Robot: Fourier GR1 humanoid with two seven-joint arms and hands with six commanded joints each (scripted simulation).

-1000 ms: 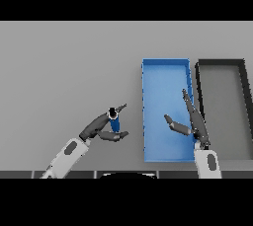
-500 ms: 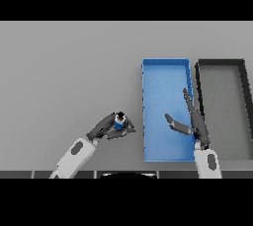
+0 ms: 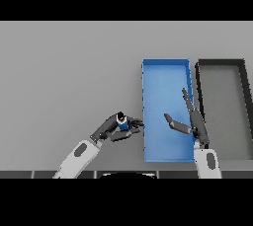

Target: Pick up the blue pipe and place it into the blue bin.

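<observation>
The pick looks done and the placing is what remains. The blue pipe (image 3: pixel 122 121) sits in the left hand (image 3: pixel 114 128), whose fingers and thumb are curled round it, so only its short blue body and a pale end show above the fingers. The hand and pipe are near the surface's front edge, just beside the near left wall of the blue bin (image 3: pixel 166 64) but still outside it; whether the pipe is lifted clear of the grey surface (image 3: pixel 64 72) cannot be told from this view. Nothing lies in the bin yet. What is left, as I judge it, is to carry the pipe over that left wall, lower it and let go.

The right hand (image 3: pixel 190 121) hovers over the bin's near right part, fingers straight and spread, holding nothing. A dark bin (image 3: pixel 221 62) stands just beside the blue one, toward the surface's right edge.
</observation>
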